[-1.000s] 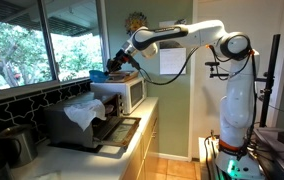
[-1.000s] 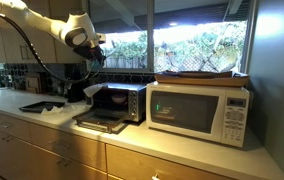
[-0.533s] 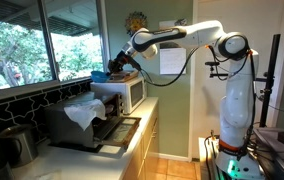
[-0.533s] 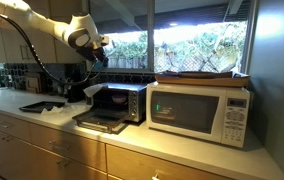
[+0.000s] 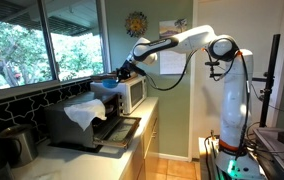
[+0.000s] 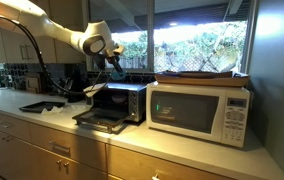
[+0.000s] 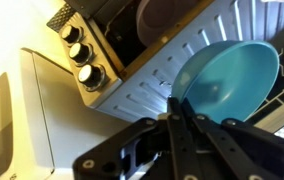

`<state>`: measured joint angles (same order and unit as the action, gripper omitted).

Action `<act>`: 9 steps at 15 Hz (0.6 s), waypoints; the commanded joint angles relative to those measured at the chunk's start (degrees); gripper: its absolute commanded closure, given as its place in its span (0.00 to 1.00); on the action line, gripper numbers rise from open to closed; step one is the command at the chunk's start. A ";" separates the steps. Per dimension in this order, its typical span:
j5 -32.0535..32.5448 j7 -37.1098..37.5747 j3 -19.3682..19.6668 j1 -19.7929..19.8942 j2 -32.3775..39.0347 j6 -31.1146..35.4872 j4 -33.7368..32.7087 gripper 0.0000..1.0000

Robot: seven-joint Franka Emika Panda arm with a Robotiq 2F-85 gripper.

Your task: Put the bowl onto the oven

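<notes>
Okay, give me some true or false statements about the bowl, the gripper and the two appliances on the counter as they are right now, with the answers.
1. The gripper pinches the rim of the blue bowl. True.
2. The bowl is over the white microwave. False: in the wrist view it is over the ribbed silver top of the oven, the one with the knobs.
3. The oven's door is shut. False: it hangs open.
4. The microwave stands next to the oven on the counter. True.
5. The bowl holds food. False: it looks empty in the wrist view.
</notes>
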<state>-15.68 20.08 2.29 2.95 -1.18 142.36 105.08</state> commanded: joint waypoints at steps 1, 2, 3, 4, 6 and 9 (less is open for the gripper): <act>1.91 6.60 0.00 -0.21 4.49 -2.38 -4.28 0.99; 0.77 7.12 -0.09 -0.44 5.66 -2.29 -5.23 0.99; 0.37 8.13 -0.14 -0.60 6.79 -1.99 -6.26 0.99; 0.67 9.34 -0.10 -0.78 7.74 -2.07 -7.33 0.99; 1.49 11.53 0.11 -1.11 9.57 -2.19 -9.50 0.99; 2.12 13.36 0.39 -1.45 11.86 -2.80 -12.17 0.99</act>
<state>-14.74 30.41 2.03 2.13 7.90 141.88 96.85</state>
